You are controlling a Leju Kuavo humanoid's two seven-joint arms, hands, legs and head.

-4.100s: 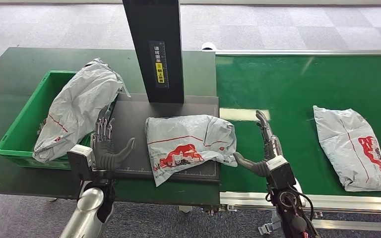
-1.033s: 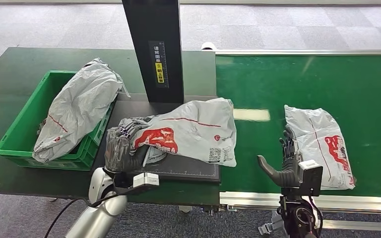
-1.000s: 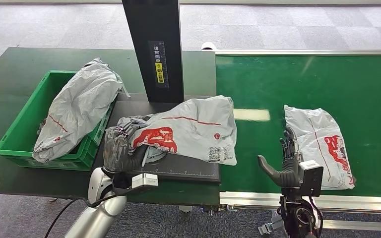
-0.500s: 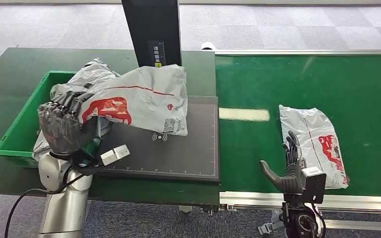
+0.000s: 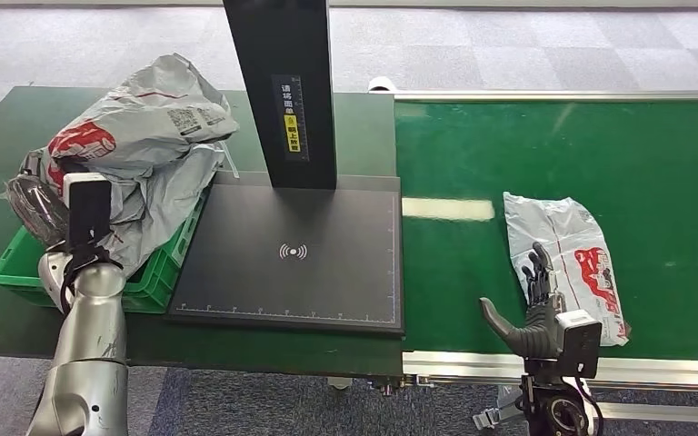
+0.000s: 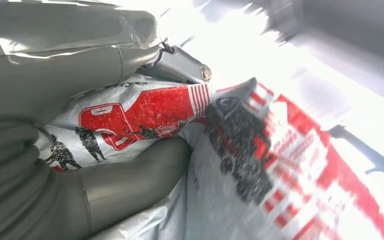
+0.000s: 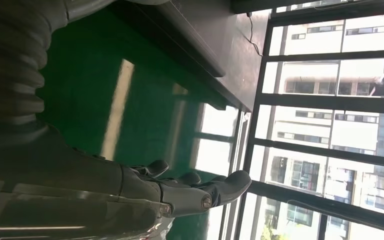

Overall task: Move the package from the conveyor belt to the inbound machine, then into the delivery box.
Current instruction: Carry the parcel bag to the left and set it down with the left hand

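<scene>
- Grey package (image 5: pixel 136 118) with red print, held by left hand (image 5: pixel 41 204) above green delivery box (image 5: pixel 159 272).
- Left wrist view: thumb (image 6: pixel 130 182) pressed against the bag's print.
- Right hand (image 5: pixel 527 313) released, fingers spread, over conveyor belt (image 5: pixel 563 145) beside second package (image 5: pixel 568 259).

Right hand (image 7: pixel 130 185) — fingers spread, green conveyor belt (image 7: pixel 130 100), windows (image 7: pixel 330 125)
</scene>
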